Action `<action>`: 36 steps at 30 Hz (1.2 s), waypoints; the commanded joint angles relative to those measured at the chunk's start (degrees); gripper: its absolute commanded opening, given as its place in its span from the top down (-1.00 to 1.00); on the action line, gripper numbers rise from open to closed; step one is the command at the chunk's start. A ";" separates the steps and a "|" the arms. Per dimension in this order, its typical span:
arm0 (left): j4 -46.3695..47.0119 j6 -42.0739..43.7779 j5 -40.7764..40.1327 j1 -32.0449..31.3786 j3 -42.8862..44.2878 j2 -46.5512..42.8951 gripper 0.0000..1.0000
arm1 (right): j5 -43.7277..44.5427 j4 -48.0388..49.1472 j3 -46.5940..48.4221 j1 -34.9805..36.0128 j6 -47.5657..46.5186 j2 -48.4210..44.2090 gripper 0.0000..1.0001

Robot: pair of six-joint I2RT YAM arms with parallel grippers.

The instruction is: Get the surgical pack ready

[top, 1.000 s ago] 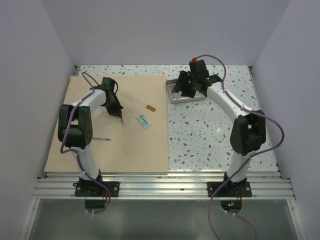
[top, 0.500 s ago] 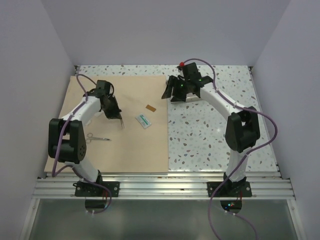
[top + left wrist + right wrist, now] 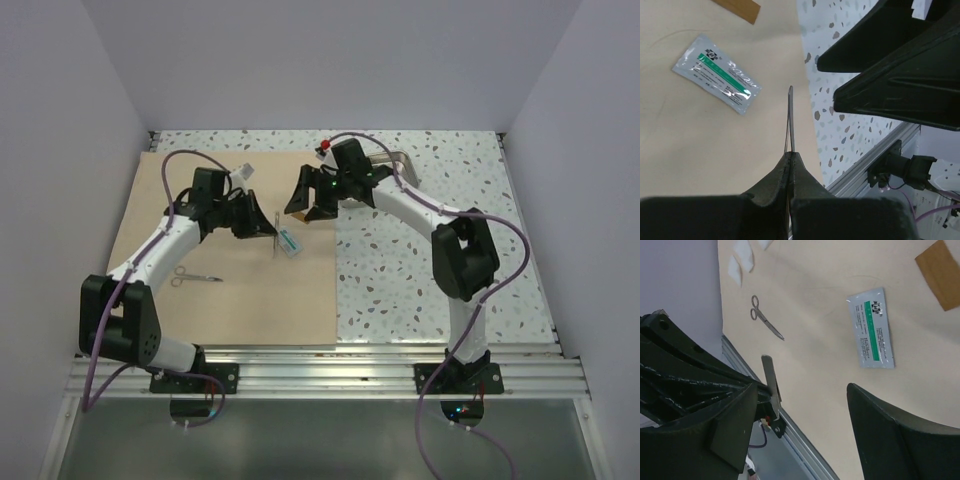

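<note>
The tan wrap sheet (image 3: 230,290) lies flat on the table's left half. My left gripper (image 3: 264,226) (image 3: 790,154) hovers over the sheet's right part, shut on a thin steel instrument (image 3: 790,117) (image 3: 770,380) that sticks out towards the right gripper. My right gripper (image 3: 303,206) (image 3: 805,405) is open just beside that instrument, its fingers (image 3: 890,65) apart from the blade. The steel tray (image 3: 405,162) is mostly hidden behind the right arm at the back.
On the sheet lie a green-and-white packet (image 3: 288,243) (image 3: 871,327), a brown strip (image 3: 940,272), small scissors (image 3: 190,277) (image 3: 766,322) and white gauze squares (image 3: 243,172). The aluminium rail (image 3: 320,372) runs along the near edge.
The left gripper has moved right with the instrument. The right arm has swung left from the tray to the sheet's edge and opened its jaws wider.
</note>
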 commanded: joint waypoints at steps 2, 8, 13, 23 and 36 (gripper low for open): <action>4.53 -1.08 4.23 -1.89 -1.26 -2.01 1.00 | -1.20 2.27 3.76 2.55 2.05 1.43 -0.49; 5.23 -2.05 3.97 -3.03 -1.52 -2.54 1.00 | -0.67 2.09 4.47 4.84 2.14 3.10 -0.37; 5.06 -2.31 3.53 -3.03 -0.64 -2.63 1.00 | -0.49 2.97 3.06 5.72 3.02 3.28 -0.06; -0.82 -4.25 -8.23 -1.98 1.47 -2.36 0.19 | 6.70 5.08 1.74 1.51 9.07 2.75 1.00; -17.88 -10.31 -32.94 13.49 -1.87 -6.23 -0.22 | 27.80 7.63 9.73 -17.21 25.95 9.85 0.99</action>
